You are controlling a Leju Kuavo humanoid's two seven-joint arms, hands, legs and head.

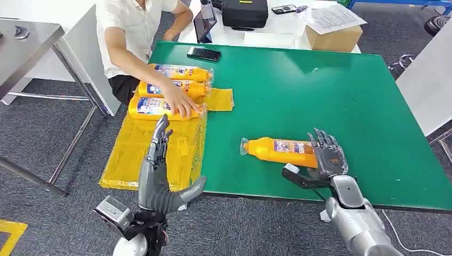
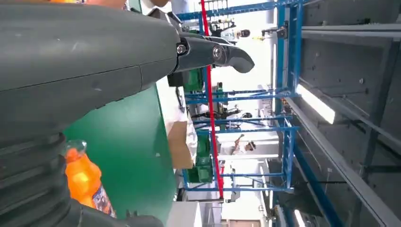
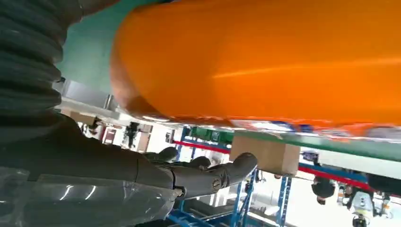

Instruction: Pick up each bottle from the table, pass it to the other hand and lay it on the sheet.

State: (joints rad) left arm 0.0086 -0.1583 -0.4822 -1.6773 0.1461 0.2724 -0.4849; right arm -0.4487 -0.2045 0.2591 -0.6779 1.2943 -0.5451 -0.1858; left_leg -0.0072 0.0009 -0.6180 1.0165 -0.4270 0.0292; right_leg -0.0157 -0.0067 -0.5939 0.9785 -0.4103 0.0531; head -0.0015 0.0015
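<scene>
The right robot hand lies spread against the orange bottle on the green desk, gripping nothing; left robot hand open above the yellow sheet

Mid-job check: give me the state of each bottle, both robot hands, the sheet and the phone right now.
Bottle on the table: lying on its side, right robot hand at its base.
Three bottles on the sheet: lying side by side, a person's hand on the nearest.
Right robot hand: open.
Left robot hand: open, empty.
Yellow sheet: spread flat.
Phone: screen dark.
</scene>
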